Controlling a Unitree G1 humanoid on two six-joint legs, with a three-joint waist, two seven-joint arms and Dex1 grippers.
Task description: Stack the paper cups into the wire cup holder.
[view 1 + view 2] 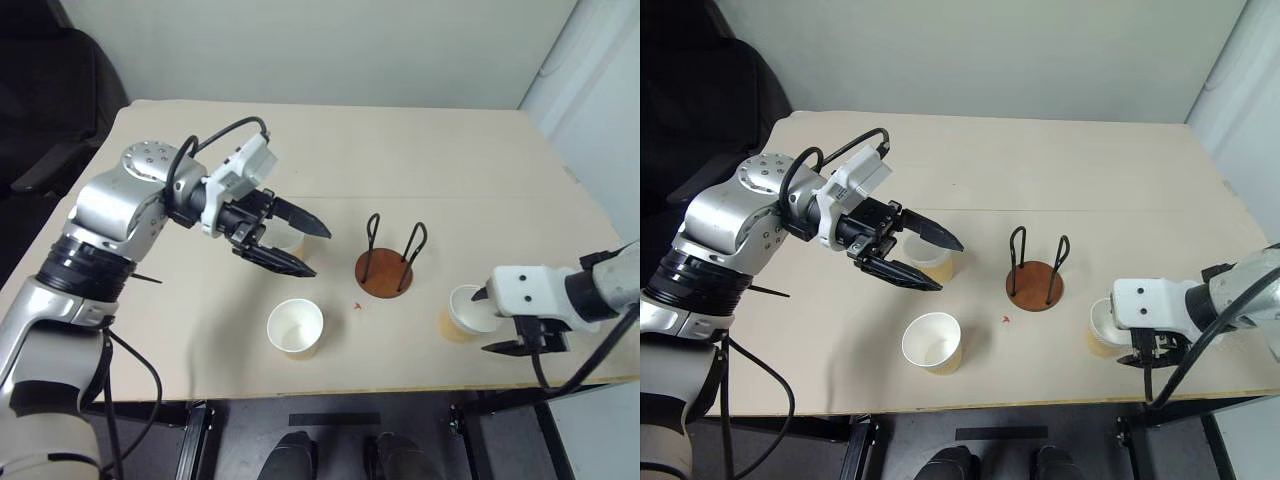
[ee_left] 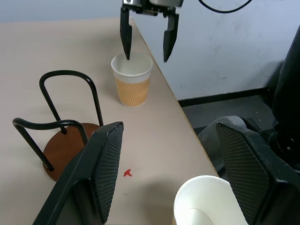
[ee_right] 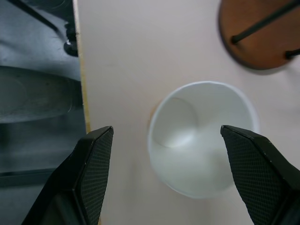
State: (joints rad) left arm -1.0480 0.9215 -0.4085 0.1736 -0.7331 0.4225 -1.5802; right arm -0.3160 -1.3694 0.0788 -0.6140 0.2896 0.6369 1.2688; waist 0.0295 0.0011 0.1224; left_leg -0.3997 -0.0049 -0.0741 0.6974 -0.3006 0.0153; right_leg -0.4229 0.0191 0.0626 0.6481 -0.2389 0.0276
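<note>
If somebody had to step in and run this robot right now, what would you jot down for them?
Left gripper: open, holding nothing, raised over the table beside the far-left paper cup.
Right gripper: open, holding nothing, above the right cup near the table's front edge.
Wire cup holder: mid-table, empty.
Third cup: upright near the front edge, left of the holder.
Done: nothing stacked yet.
Left: all three cups into the holder; the right cup looks like the likely first pick.

wire cup holder [image 1: 384, 272] mid-table [image 1: 400, 150], paper cups [image 1: 295, 328] left and right
</note>
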